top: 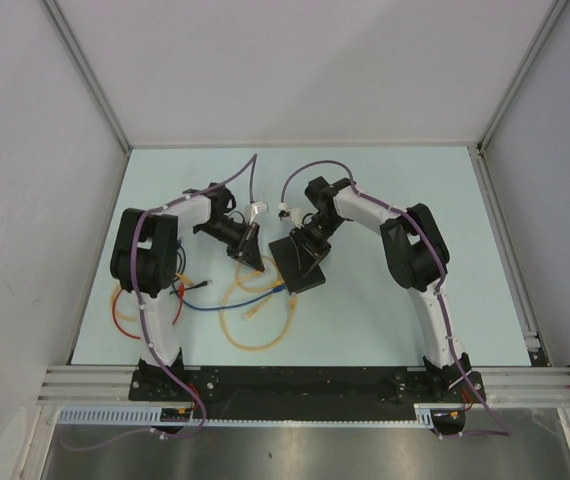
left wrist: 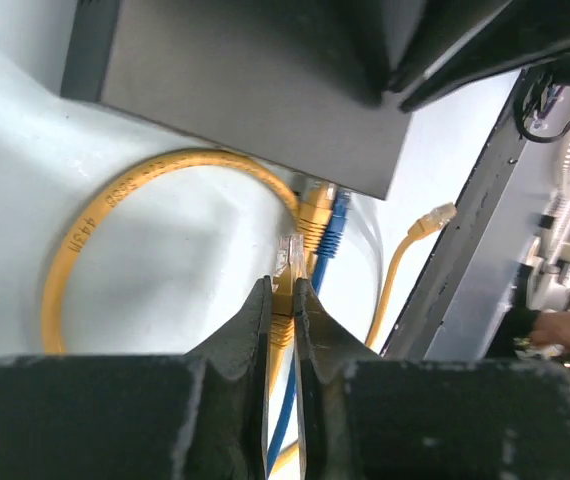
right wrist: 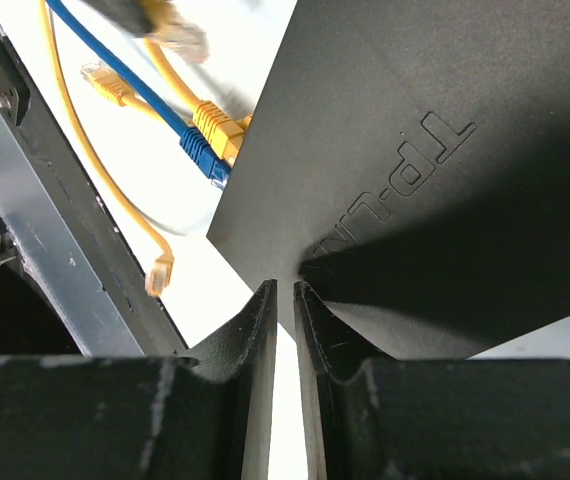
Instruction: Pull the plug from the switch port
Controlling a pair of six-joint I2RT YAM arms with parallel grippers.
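Note:
The black switch (top: pixel 298 265) (left wrist: pixel 265 80) (right wrist: pixel 415 150) lies flat mid-table. My left gripper (top: pixel 251 252) (left wrist: pixel 283 292) is shut on the boot of a yellow plug (left wrist: pixel 287 255). The plug's clear tip is free, a short way out from the switch's socket edge. It shows blurred at the top of the right wrist view (right wrist: pixel 175 30). A second yellow plug (left wrist: pixel 315 212) (right wrist: pixel 217 125) and a blue plug (left wrist: pixel 337 215) (right wrist: pixel 197 150) still sit in the ports. My right gripper (top: pixel 310 250) (right wrist: pixel 285 290) is shut, its tips resting on the switch's top near a corner.
Yellow cable loops (top: pixel 255 330) lie in front of the switch, with loose yellow ends (left wrist: pixel 435 217) (right wrist: pixel 158 272) among them. Red (top: pixel 125 315) and blue (top: pixel 200 300) cables lie by the left arm. Grey walls enclose the table.

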